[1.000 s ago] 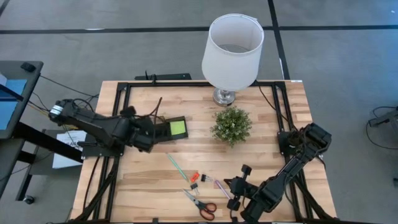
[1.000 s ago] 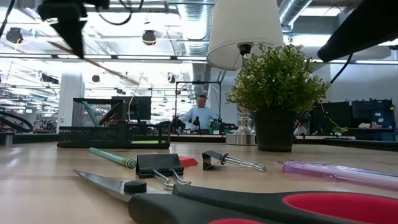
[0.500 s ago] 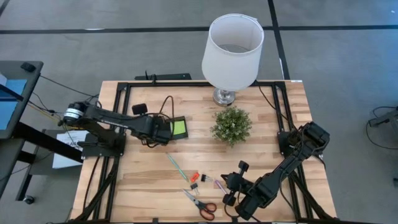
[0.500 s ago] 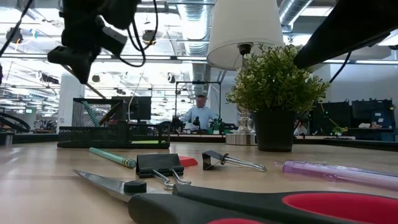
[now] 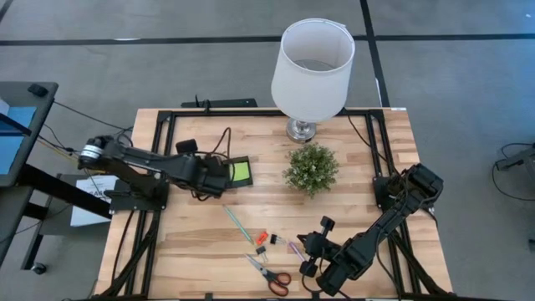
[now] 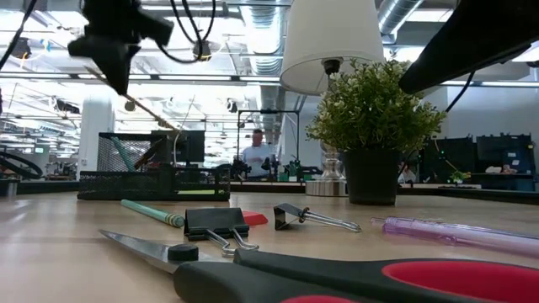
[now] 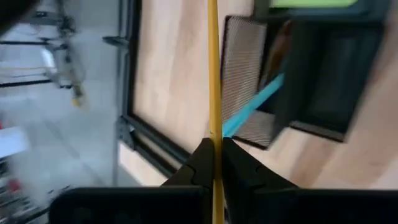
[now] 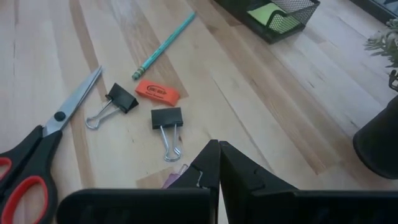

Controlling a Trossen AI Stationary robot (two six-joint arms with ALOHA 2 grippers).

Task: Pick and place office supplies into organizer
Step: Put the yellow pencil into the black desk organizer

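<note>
My left gripper (image 5: 216, 174) is shut on a yellow pencil (image 7: 214, 74) just left of the black mesh organizer (image 5: 239, 171). In the left wrist view the organizer's pen compartment (image 7: 247, 74) holds a teal pen (image 7: 255, 104) and a brown pen (image 7: 283, 36). A lime-green sticky pad (image 8: 268, 14) lies in its low tray. My right gripper (image 8: 217, 163) is shut and hovers by a pink pen (image 6: 455, 231). A teal pencil (image 8: 165, 45), an orange eraser (image 8: 157, 91), two black clips (image 8: 166, 118) and red-handled scissors (image 8: 28, 168) lie flat on the table. My left gripper pinches the yellow pencil's shaft (image 7: 214, 155) between its two fingers. The pencil runs on straight ahead past the fingertips, lifted clear of the table, beside the organizer's mesh wall. In the low view it slants downward from the gripper (image 6: 114, 42).
A green potted plant (image 5: 311, 168) and a white-shaded lamp (image 5: 313, 63) stand right of the organizer toward the far edge. Bare wood (image 5: 188, 242) lies near the table's near left corner. People and desks show in the room beyond.
My left gripper has turned at the wrist, keeping hold of the pencil. My right gripper has barely moved, over the pink pen and clips.
</note>
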